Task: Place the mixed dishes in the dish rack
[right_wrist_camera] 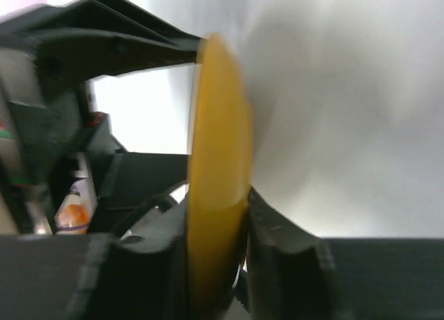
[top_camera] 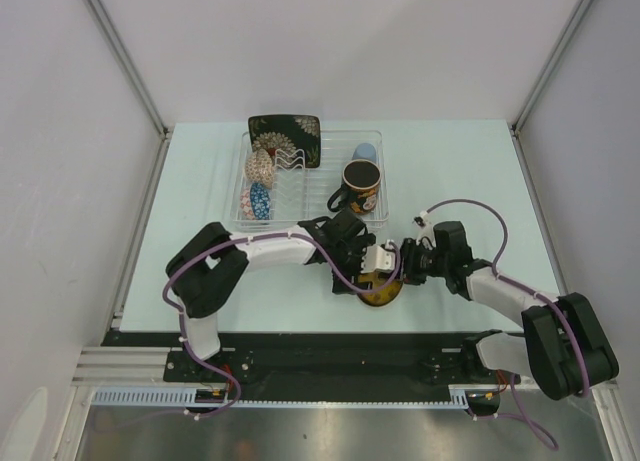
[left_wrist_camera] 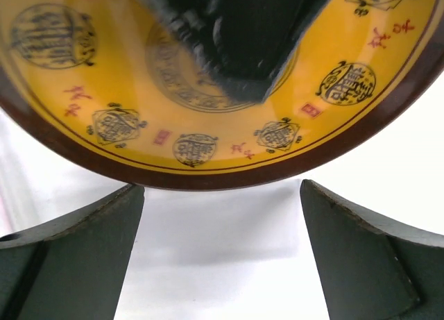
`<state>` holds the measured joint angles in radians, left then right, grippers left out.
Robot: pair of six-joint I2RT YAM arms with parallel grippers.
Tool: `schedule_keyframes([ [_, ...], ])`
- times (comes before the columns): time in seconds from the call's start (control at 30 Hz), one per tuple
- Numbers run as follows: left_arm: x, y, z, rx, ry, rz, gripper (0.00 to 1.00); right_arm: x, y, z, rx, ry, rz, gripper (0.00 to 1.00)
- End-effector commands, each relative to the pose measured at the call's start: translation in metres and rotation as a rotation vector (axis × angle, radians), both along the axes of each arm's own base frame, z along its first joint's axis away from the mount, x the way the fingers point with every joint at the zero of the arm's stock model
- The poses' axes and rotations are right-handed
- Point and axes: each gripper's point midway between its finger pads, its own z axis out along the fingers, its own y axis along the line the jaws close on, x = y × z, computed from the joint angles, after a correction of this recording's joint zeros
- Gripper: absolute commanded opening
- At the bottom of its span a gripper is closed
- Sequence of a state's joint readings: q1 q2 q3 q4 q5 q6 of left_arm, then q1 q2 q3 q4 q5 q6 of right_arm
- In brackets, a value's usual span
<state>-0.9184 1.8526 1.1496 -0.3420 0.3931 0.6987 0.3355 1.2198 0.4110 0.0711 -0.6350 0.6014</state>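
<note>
The yellow round saucer (top_camera: 382,291) is at the table's near middle, standing tilted on edge between my two grippers. My right gripper (right_wrist_camera: 218,205) is shut on its rim, one finger against each face of the saucer (right_wrist_camera: 218,160). My left gripper (left_wrist_camera: 220,189) is wide open with bare table between its fingers, and the saucer's patterned face (left_wrist_camera: 139,125) lies just past its fingertips. The clear dish rack (top_camera: 330,203) stands behind, holding the black square floral plate (top_camera: 285,136), beige bowl (top_camera: 262,166), small blue saucer (top_camera: 260,199), pale blue cup (top_camera: 366,153) and dark floral mug (top_camera: 360,186).
Both arms (top_camera: 270,249) (top_camera: 500,291) reach inward over the near half of the pale table (top_camera: 470,181). White walls close in the left, right and back sides. A black rail (top_camera: 330,356) runs along the near edge.
</note>
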Motion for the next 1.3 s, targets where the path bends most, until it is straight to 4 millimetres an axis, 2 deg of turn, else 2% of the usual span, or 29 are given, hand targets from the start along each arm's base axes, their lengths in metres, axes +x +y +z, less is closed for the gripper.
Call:
schedule_keyframes([
  [0.0,0.017,-0.011,0.029,-0.051,-0.023,0.039,0.99,0.015,0.006,0.029,0.042,-0.101,0.020,0.16],
  [0.1,0.028,-0.003,0.048,-0.053,-0.011,0.099,0.99,0.017,0.004,0.034,0.025,-0.137,0.022,0.06],
  [0.13,0.038,0.000,0.059,-0.066,-0.011,0.131,0.98,0.017,0.004,0.040,0.025,-0.161,0.025,0.04],
  [0.2,0.043,0.008,0.083,-0.093,0.012,0.196,0.98,0.018,0.002,0.047,0.006,-0.216,0.032,0.00],
  [0.23,0.058,0.013,0.102,-0.129,0.006,0.246,0.97,0.017,0.004,0.056,0.006,-0.256,0.040,0.00],
  [0.3,0.065,0.023,0.133,-0.179,0.032,0.323,0.97,0.021,0.004,0.070,-0.010,-0.317,0.039,0.00],
  [0.33,0.080,0.031,0.153,-0.213,0.017,0.368,0.97,0.017,0.006,0.073,-0.023,-0.331,0.063,0.00],
  [0.37,0.081,0.039,0.163,-0.218,0.032,0.392,0.97,0.020,0.008,0.090,-0.016,-0.383,0.068,0.00],
  [0.4,0.083,0.046,0.183,-0.253,0.021,0.423,0.97,0.020,0.009,0.095,-0.030,-0.406,0.068,0.00],
  [0.43,0.095,0.056,0.203,-0.286,0.005,0.463,0.98,0.020,0.010,0.100,-0.042,-0.436,0.078,0.00],
  [0.5,0.098,0.071,0.228,-0.333,0.041,0.525,0.98,0.026,0.009,0.117,-0.059,-0.477,0.064,0.00],
  [0.53,0.110,0.089,0.256,-0.387,0.016,0.572,0.98,0.027,0.010,0.123,-0.066,-0.494,0.068,0.00],
  [0.6,0.112,0.106,0.277,-0.430,0.063,0.634,0.99,0.036,0.010,0.141,-0.104,-0.557,0.070,0.00],
  [0.63,0.120,0.126,0.298,-0.471,0.034,0.675,0.99,0.038,0.012,0.146,-0.113,-0.576,0.079,0.00],
  [0.7,0.121,0.146,0.307,-0.482,0.029,0.725,0.99,0.049,0.018,0.155,-0.151,-0.624,0.097,0.00],
  [0.77,0.119,0.171,0.318,-0.514,0.017,0.771,0.99,0.064,0.027,0.189,-0.146,-0.712,0.091,0.00],
  [0.8,0.118,0.178,0.320,-0.528,0.022,0.794,0.99,0.070,0.040,0.191,-0.150,-0.730,0.121,0.00],
  [0.83,0.118,0.191,0.316,-0.538,0.041,0.826,1.00,0.079,0.048,0.223,-0.125,-0.798,0.113,0.00],
  [0.87,0.113,0.197,0.326,-0.570,0.021,0.837,1.00,0.086,0.057,0.232,-0.130,-0.829,0.117,0.00],
  [0.9,0.115,0.210,0.319,-0.574,0.028,0.877,1.00,0.091,0.073,0.227,-0.167,-0.860,0.169,0.00],
  [0.93,0.111,0.211,0.323,-0.605,0.043,0.866,0.99,0.098,0.086,0.254,-0.164,-0.935,0.176,0.00],
  [0.97,0.108,0.216,0.329,-0.637,0.041,0.874,1.00,0.108,0.091,0.257,-0.224,-0.981,0.175,0.00],
  [1.0,0.110,0.226,0.324,-0.645,0.056,0.908,1.00,0.105,0.110,0.263,-0.292,-1.100,0.253,0.00],
  [1.03,0.109,0.229,0.322,-0.655,0.075,0.913,1.00,0.116,0.123,0.251,-0.371,-1.146,0.296,0.00],
  [1.07,0.106,0.230,0.320,-0.659,0.096,0.906,1.00,0.126,0.131,0.269,-0.415,-1.246,0.281,0.00],
  [1.1,0.105,0.231,0.312,-0.650,0.112,0.912,1.00,0.125,0.144,0.271,-0.488,-1.377,0.363,0.00],
  [1.13,0.108,0.241,0.310,-0.654,0.105,0.937,0.99,0.131,0.153,0.266,-0.522,-1.424,0.388,0.00],
  [1.17,0.107,0.243,0.309,-0.664,0.112,0.935,1.00,0.138,0.160,0.277,-0.537,-1.501,0.367,0.00],
  [1.27,0.106,0.253,0.300,-0.683,0.110,0.960,0.99,0.150,0.173,0.274,-0.639,-1.662,0.461,0.00],
])
